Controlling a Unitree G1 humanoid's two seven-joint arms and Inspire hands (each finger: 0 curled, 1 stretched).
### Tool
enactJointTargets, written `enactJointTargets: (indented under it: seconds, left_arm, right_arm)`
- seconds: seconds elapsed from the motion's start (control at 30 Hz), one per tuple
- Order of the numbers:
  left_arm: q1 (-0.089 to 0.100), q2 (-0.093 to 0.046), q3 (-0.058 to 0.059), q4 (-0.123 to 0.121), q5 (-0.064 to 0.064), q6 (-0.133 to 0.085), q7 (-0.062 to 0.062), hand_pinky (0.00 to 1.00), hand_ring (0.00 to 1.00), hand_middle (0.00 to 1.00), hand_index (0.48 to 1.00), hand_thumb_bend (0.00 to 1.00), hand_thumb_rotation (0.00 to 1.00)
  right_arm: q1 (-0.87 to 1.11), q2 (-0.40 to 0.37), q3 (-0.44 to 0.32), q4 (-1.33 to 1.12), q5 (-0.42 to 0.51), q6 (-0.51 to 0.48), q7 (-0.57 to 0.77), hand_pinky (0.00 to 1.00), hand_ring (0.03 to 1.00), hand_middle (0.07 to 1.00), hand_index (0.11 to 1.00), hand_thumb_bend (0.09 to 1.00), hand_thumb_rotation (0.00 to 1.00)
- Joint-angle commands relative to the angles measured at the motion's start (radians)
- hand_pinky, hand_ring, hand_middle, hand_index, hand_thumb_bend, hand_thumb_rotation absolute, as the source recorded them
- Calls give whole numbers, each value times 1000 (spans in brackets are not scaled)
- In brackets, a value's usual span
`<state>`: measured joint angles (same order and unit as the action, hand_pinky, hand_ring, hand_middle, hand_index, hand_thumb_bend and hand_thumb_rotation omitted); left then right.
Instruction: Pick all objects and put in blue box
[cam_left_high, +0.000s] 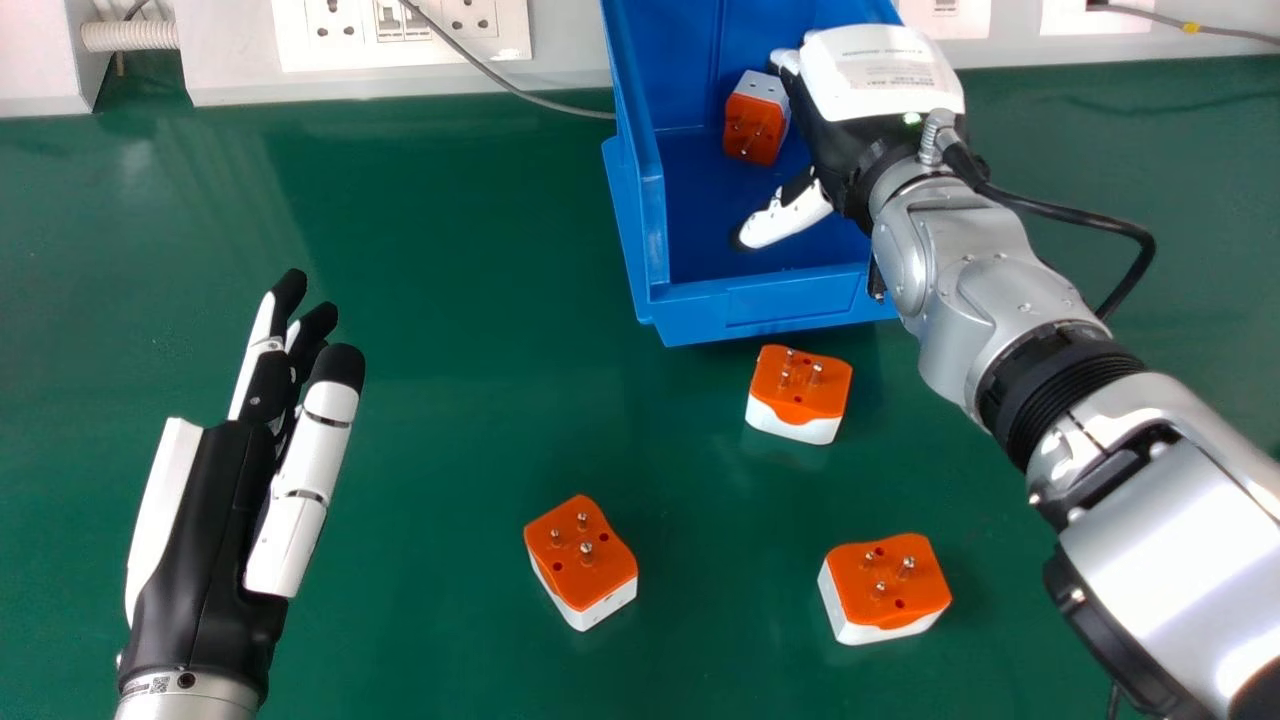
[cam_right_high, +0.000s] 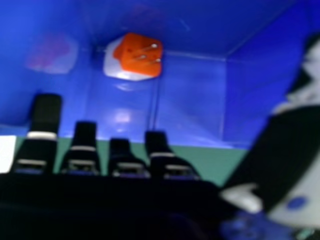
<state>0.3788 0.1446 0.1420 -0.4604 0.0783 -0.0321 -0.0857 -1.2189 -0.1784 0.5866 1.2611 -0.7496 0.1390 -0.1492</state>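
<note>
My right hand (cam_left_high: 860, 95) is over the right side of the blue box (cam_left_high: 690, 310), its fingers and thumb spread with nothing held. One orange and white adapter (cam_left_high: 755, 125) lies inside the box, beside this hand. In the right hand view the adapter (cam_right_high: 137, 57) rests in the box (cam_right_high: 190, 100), apart from the open hand (cam_right_high: 82, 150). Three more adapters lie on the table: one (cam_left_high: 798, 390) just in front of the box, one (cam_left_high: 582, 560) nearer the middle, one (cam_left_high: 885, 585) at the lower right. My left hand (cam_left_high: 220, 500) stands open at the left, holding nothing.
The green table (cam_left_high: 450, 300) lies under everything. Along its back edge runs a white panel with sockets (cam_left_high: 405, 30), and a grey cable (cam_left_high: 500, 80) reaches the box's left side. A black cable (cam_left_high: 1080, 212) loops off my right wrist.
</note>
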Motion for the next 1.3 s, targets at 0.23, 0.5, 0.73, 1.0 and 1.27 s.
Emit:
enactJointTargets:
  seconds: [0.23,0.5,0.73,1.0,1.27]
  left_arm:
    - [-2,2,-1,-36,7,-8,7,890,955,958,984,503,1000]
    - [-5,1,-2,-31,6,-9,8,891,955,957,984,498,1000]
    - [-14,1,-2,-27,6,1,9,890,953,955,984,506,1000]
    - [-25,2,-4,-30,3,21,7,891,953,956,983,506,1000]
    - [-43,3,-6,-21,3,38,6,890,953,956,983,506,1000]
  right_arm:
    - [-21,-6,0,-5,-1,-1,-4,758,934,998,940,619,548]
    - [-18,-10,-4,-16,1,-3,-14,759,934,999,940,614,544]
    - [7,-30,-17,-61,9,-32,-23,759,934,999,940,603,478]
    - [31,-55,-46,-137,32,-57,0,766,930,993,937,597,305]
    - [114,-120,-94,-321,65,-79,55,771,922,989,924,600,184]
